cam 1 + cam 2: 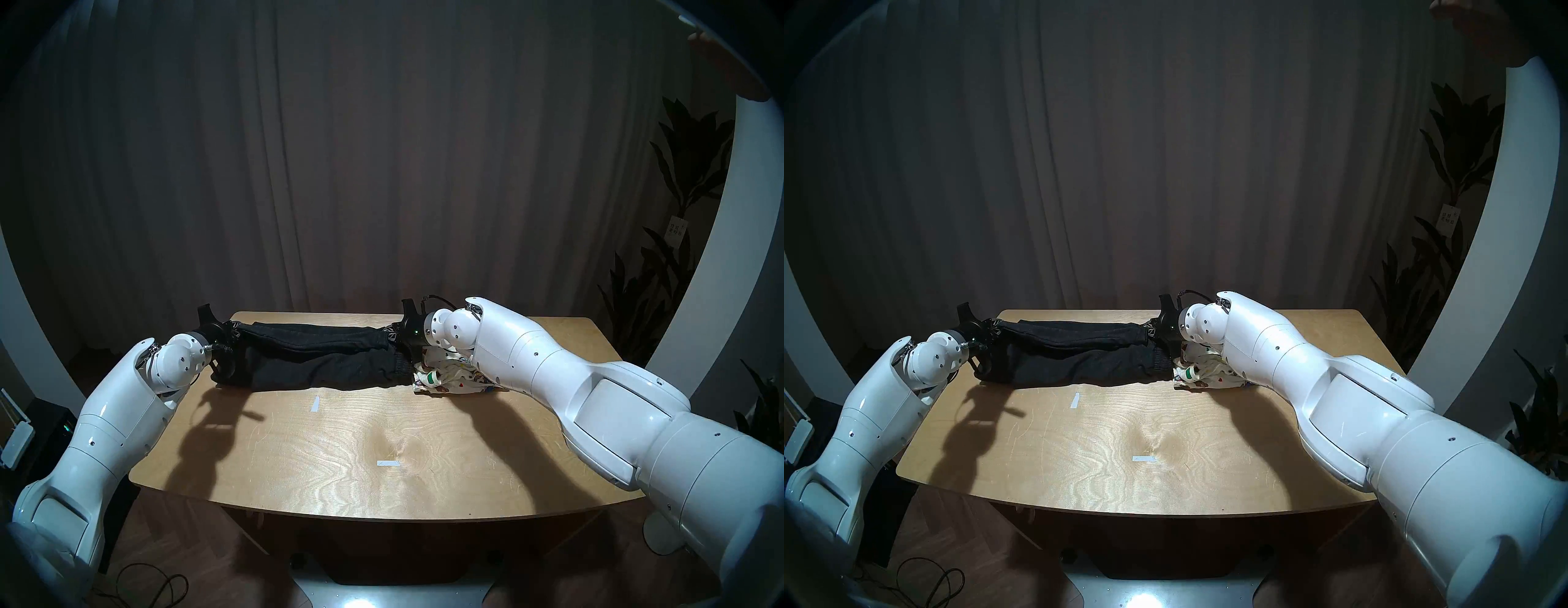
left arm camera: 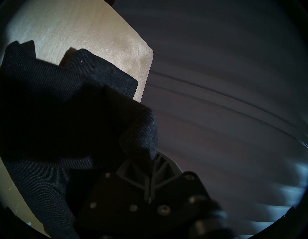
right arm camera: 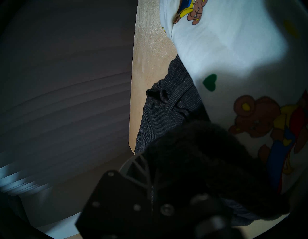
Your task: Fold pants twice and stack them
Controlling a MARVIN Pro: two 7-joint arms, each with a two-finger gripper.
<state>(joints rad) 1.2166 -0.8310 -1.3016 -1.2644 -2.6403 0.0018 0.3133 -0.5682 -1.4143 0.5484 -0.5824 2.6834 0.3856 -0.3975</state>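
Black pants (image 1: 322,361): stretched left to right along the far part of the table (image 1: 339,446), with their upper layer lifted clear of the wood between the two grippers and the lower layer resting on the surface.
Waistband (image 3: 173,96): ribbed, with a drawstring, at the right end of the black pants, touching the edge of the printed pants.
Printed pants (image 1: 449,375): a cream bundle with bears and hearts, lying on the table just right of the black pants and partly under the right forearm.
Left gripper (image 1: 237,333): at the far left corner of the table, its jaws closed tight on the left end of the black pants; the left wrist view shows dark cloth bunched over the fingertips.
Right gripper (image 1: 390,334): near the far edge toward the middle right, its jaws likewise pinched on the right end of the lifted black layer; the right wrist view shows dark fabric covering the tips.
Tape marks (image 1: 315,403): two small pale strips on the bare wood, one near the black pants, one nearer the front edge.
Backdrop: a dark curtain (image 1: 382,148) hangs behind the table.
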